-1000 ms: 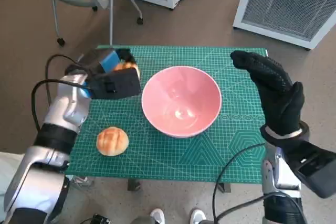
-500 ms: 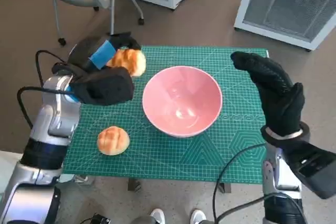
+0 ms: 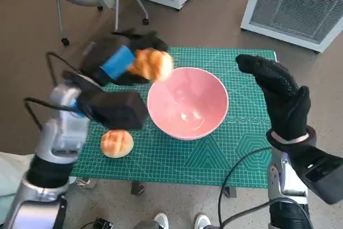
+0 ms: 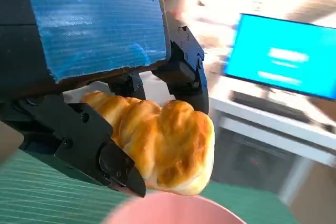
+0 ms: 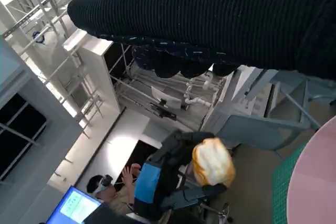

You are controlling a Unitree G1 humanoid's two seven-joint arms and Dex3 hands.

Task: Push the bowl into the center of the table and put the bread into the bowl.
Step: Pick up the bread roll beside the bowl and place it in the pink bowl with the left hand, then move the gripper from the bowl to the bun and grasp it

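My left hand [image 3: 115, 60] grips a bread roll [image 3: 152, 64] above the pink bowl's [image 3: 187, 103] far-left rim; my right hand [image 3: 278, 95] hovers spread, empty

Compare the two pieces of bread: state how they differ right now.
The bread in the left hand is a long, ridged twist held up in the air at the pink bowl's rim; the round bun lies untouched on the green mat. The twist is lumpy; the bun is a criss-cross scored dome. Both are golden brown and outside the bowl.
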